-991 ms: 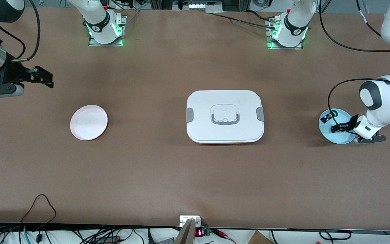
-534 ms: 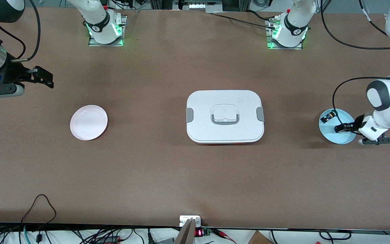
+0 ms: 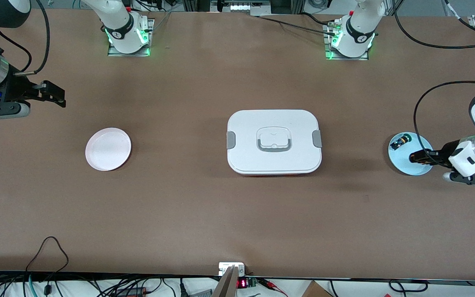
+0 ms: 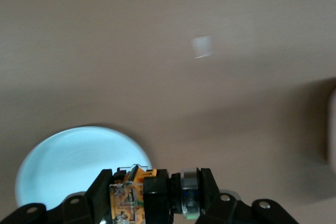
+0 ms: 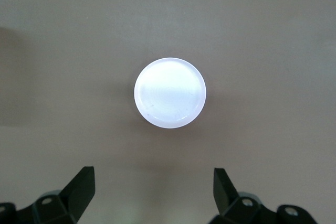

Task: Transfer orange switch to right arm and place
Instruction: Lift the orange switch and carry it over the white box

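Observation:
My left gripper (image 4: pixel 155 182) is shut on the orange switch (image 4: pixel 126 198), gripping its tan-orange rear block and black collar end to end. In the front view the left gripper (image 3: pixel 415 157) hangs over the light blue plate (image 3: pixel 422 169) at the left arm's end of the table. The switch itself is hard to make out there. A green-capped switch (image 3: pixel 398 143) lies on that plate. The right gripper (image 3: pixel 58 97) is open and empty, waiting over the table at the right arm's end. Its fingers (image 5: pixel 79 187) stand wide apart in the right wrist view.
A pale pink plate (image 3: pixel 108 149) lies near the right arm's end and also shows in the right wrist view (image 5: pixel 170 93). A white lidded box (image 3: pixel 273 142) with grey clips sits mid-table. The blue plate shows in the left wrist view (image 4: pixel 68 161).
The left arm has swung outward toward its end of the table and the left gripper has shifted slightly that way with the switch held. The right arm has not moved.

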Controlling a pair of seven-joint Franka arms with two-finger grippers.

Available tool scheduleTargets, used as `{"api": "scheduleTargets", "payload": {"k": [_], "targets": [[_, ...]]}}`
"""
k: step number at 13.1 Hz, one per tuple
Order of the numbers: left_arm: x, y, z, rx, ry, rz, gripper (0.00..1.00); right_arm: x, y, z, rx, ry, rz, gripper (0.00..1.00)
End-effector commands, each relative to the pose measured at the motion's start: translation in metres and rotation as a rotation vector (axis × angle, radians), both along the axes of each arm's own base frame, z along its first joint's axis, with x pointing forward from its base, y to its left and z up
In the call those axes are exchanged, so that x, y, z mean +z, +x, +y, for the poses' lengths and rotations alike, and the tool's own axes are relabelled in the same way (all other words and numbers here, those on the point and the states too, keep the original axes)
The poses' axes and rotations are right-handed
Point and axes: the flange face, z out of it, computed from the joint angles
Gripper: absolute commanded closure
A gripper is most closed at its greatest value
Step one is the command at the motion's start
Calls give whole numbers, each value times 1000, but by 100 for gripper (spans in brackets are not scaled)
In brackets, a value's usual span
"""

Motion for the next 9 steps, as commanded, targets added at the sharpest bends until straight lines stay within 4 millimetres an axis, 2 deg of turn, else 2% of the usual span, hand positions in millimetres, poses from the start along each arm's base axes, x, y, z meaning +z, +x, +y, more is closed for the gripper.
{"api": "scheduleTargets", "payload": {"k": [1,4,7,9], "targets": [[8,8,-33,-150,-205,-80,60,4,2,6,9,2,6,0],[-1,9,-56,-340,-413,-213,60,5,1,5,12,2,4,0],[3,-3,-108,-577,-756,-317,66,7,2,9,8,57,4,0],[-7,-1,-145,-667,-921,-430,67,6,2,15,-3,125,11,0]]}}
